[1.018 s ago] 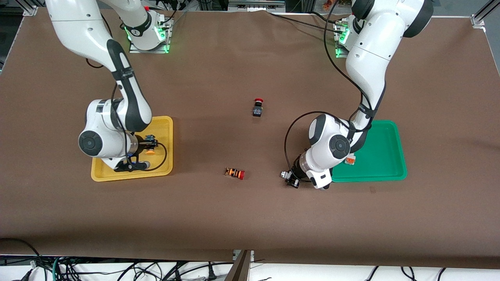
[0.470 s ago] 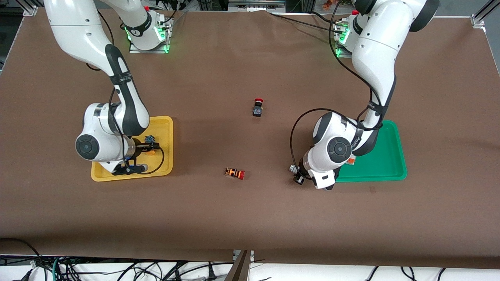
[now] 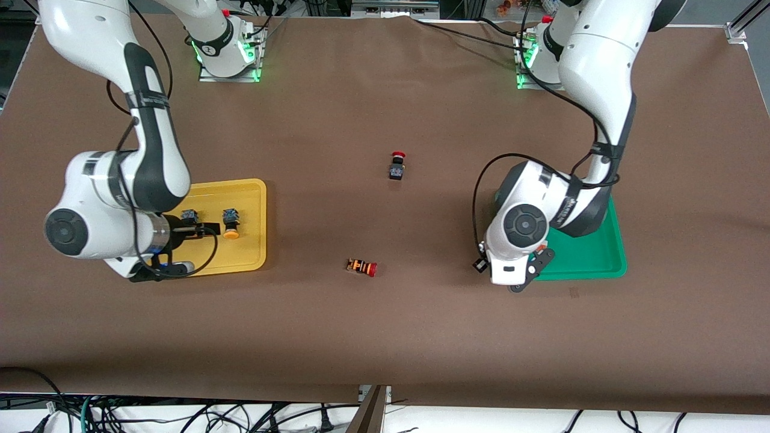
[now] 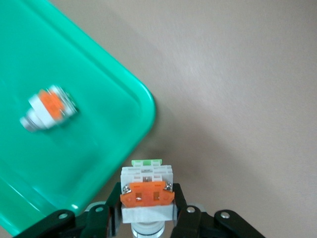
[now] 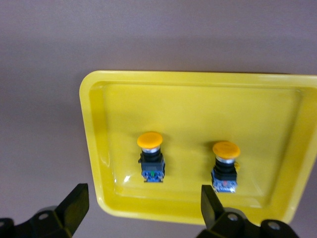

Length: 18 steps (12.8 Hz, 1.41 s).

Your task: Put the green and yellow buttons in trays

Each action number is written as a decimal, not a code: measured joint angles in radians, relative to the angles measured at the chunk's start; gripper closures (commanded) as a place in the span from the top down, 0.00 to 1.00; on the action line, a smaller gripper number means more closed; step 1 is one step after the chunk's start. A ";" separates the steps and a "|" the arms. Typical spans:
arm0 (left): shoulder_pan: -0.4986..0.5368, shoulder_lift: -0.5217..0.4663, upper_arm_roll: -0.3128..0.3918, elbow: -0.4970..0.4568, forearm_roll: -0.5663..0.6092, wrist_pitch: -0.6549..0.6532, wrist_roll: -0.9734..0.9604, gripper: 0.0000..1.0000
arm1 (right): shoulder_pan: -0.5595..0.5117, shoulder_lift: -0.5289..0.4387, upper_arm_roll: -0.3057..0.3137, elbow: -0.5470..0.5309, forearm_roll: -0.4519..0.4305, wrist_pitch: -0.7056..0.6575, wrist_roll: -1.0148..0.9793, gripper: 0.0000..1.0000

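Two black-bodied buttons with yellow caps lie in the yellow tray; both also show in the right wrist view. My right gripper hangs open and empty over that tray's edge. My left gripper is shut on a white-bodied button with an orange face, over the table just beside a corner of the green tray. A second white button lies in the green tray; the arm hides it in the front view.
A black switch with a red cap stands mid-table. An orange-striped switch with a red cap lies nearer the front camera, between the two trays. The arm bases stand along the table's edge farthest from the front camera.
My right gripper has risen and drawn back toward the right arm's end of the table, uncovering both buttons in the yellow tray. My left gripper has carried the white button closer to the green tray.
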 measured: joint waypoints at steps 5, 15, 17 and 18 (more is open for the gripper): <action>0.125 -0.029 0.004 -0.004 0.000 -0.100 0.447 0.10 | -0.014 -0.065 -0.001 0.073 -0.090 -0.109 0.001 1.00; 0.333 0.008 0.005 -0.117 0.001 -0.016 1.118 0.11 | -0.278 -0.523 0.272 -0.081 -0.224 -0.246 0.000 1.00; 0.333 0.023 0.003 -0.190 0.001 0.095 1.125 0.39 | -0.289 -0.548 0.273 -0.087 -0.234 -0.277 0.000 1.00; 0.334 0.017 0.003 -0.202 0.001 0.107 1.127 0.88 | -0.295 -0.550 0.274 -0.090 -0.236 -0.282 0.000 1.00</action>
